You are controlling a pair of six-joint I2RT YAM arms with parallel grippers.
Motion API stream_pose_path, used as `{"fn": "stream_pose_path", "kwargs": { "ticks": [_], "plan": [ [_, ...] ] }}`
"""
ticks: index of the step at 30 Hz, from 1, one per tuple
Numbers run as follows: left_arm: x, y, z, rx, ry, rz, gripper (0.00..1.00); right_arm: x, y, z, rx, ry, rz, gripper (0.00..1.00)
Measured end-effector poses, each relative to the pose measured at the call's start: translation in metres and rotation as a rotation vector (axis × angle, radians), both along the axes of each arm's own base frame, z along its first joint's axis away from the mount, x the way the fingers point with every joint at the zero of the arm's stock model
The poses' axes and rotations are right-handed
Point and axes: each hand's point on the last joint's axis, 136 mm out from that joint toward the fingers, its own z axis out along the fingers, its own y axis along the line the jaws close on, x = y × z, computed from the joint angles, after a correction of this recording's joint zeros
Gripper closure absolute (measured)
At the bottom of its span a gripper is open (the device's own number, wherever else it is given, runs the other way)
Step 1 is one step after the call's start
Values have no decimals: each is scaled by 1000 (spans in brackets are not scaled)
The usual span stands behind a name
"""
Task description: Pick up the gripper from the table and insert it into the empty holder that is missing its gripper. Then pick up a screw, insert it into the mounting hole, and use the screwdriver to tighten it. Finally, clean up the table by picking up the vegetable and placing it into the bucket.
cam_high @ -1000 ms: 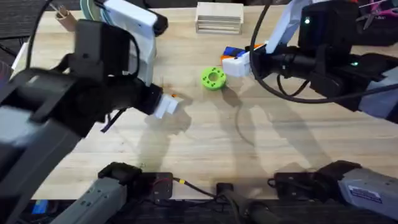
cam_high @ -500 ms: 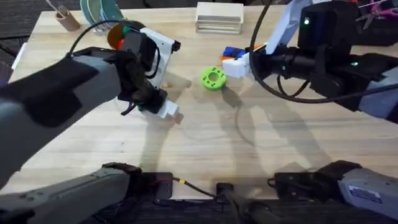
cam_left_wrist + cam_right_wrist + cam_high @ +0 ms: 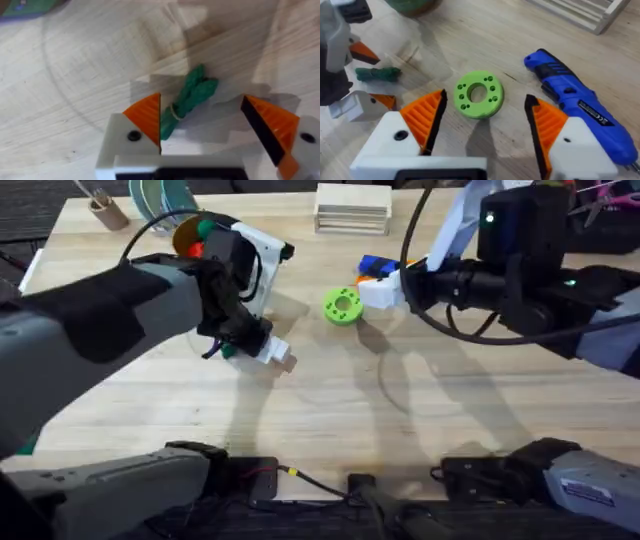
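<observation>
While the left gripper (image 3: 200,125) hung low over the desk (image 3: 330,420) with its jaws wide, the vegetable (image 3: 189,99) lay flat on the wood between its orange pads (image 3: 146,114), close against one pad and apart from the other. Overhead, the left arm (image 3: 120,310) reached toward the desk's middle left, its white fingers just beside a sliver of green. The right gripper (image 3: 485,125), jaws also wide and holding nothing, hovered farther back on the right, with a lime-green disc (image 3: 479,93) lying between its pads and the blue screwdriver (image 3: 580,107) flat on the desk just beside it. From the right wrist camera the vegetable (image 3: 378,74) was seen to the left of the disc, near the left arm's white fingers. A stack of pale wooden slats (image 3: 352,207) sat at the desk's far edge, and a small brown cup (image 3: 106,210) stood at the far left corner.
</observation>
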Motion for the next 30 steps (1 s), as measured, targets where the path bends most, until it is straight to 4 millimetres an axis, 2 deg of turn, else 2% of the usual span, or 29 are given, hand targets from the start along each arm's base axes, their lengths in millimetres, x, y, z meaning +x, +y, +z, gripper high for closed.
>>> {"fn": "stream_pose_path", "kwargs": {
  "ticks": [5,8,10,15,21,26,30],
  "plan": [
    [2,-2,-1,-7,0,-7,3,0,0,0,0,0,0,21],
    [1,-3,-2,-15,6,-11,63,0,0,0,0,0,0,21],
    [0,-5,-3,-24,16,-13,128,0,0,0,0,0,0,21],
    [1,-11,-6,-49,28,-19,477,0,0,0,1,1,-1,21],
    [3,-13,-6,-59,25,-22,701,0,0,0,1,1,-1,21],
    [3,-13,-5,-57,25,-21,963,0,0,0,2,2,-2,19],
    [5,-10,-3,-38,28,-16,971,0,0,0,1,1,-1,21]
  ]
}}
